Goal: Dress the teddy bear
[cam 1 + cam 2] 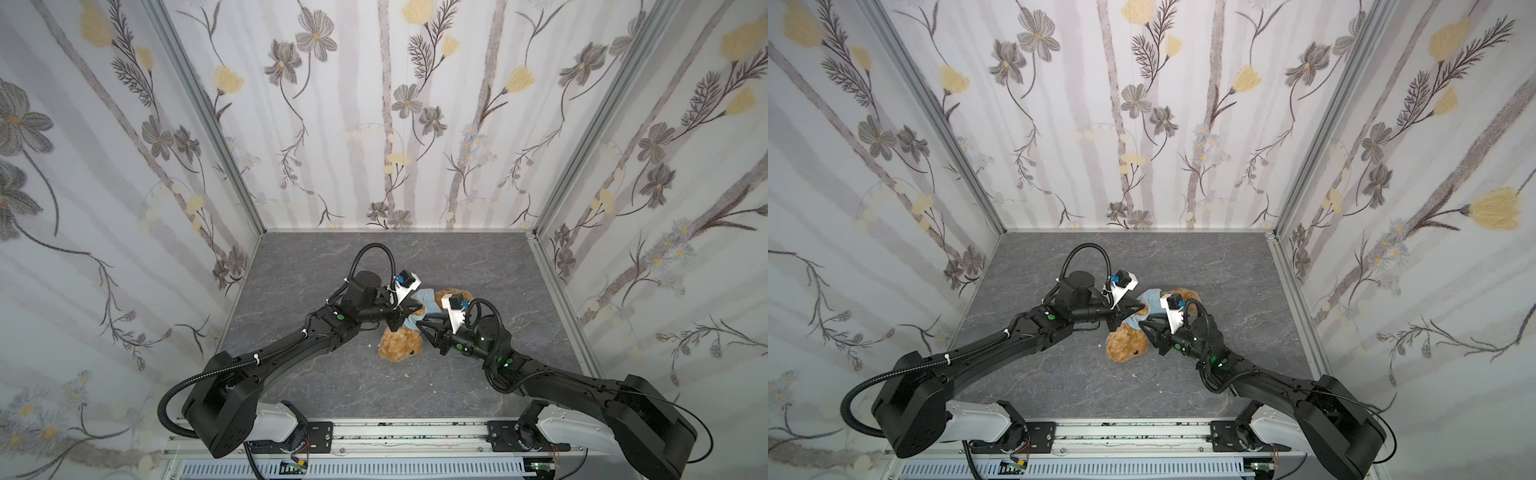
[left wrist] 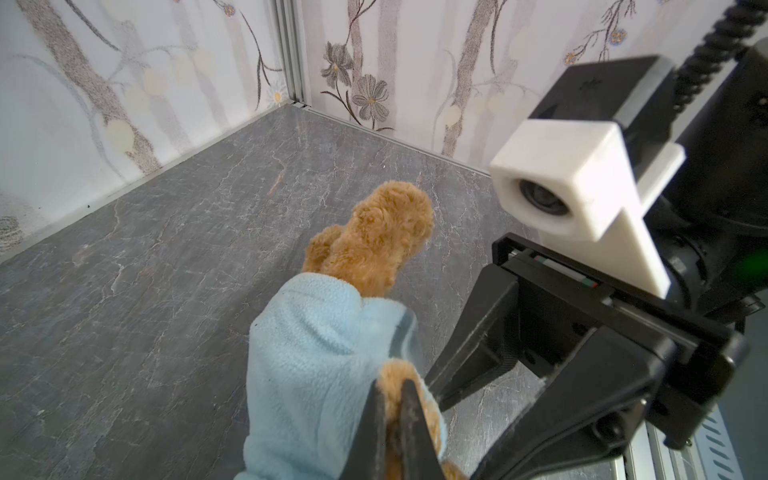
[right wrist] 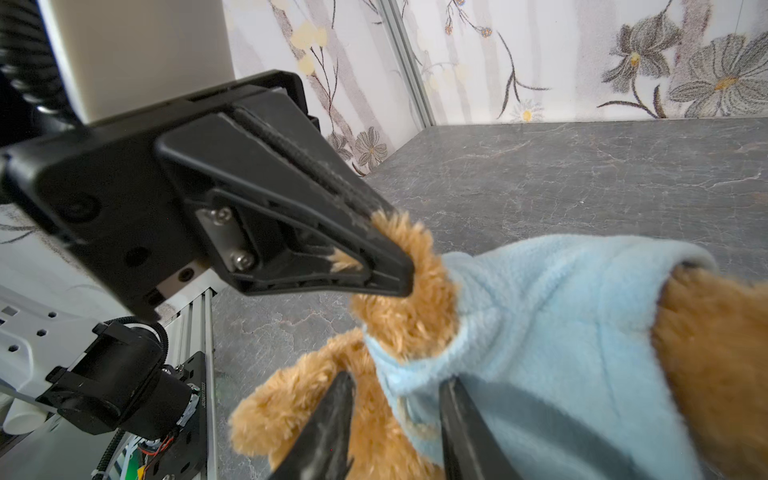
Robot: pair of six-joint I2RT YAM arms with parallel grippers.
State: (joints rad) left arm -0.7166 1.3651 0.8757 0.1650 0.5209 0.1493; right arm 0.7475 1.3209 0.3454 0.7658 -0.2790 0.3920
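Note:
The teddy bear [image 1: 397, 345] [image 1: 1125, 345] lies on the grey table, head toward the front and legs toward the back wall. A light-blue top [image 1: 424, 301] [image 2: 316, 365] [image 3: 561, 311] covers its torso. My left gripper [image 1: 415, 309] [image 2: 392, 380] is shut on the bear's furry arm, which sticks out of a sleeve. My right gripper [image 1: 420, 327] [image 3: 395, 386] comes in from the other side. Its jaws are still part open at the top's collar edge and the neck fur beside the head [image 3: 291, 411]. One brown leg [image 2: 382, 232] pokes out past the hem.
The grey marbled tabletop [image 1: 332, 395] is walled on three sides by flowered panels [image 1: 374, 124]. An aluminium rail [image 1: 407, 432] with the arm bases runs along the front edge. Both wrists crowd together over the bear near the table's middle.

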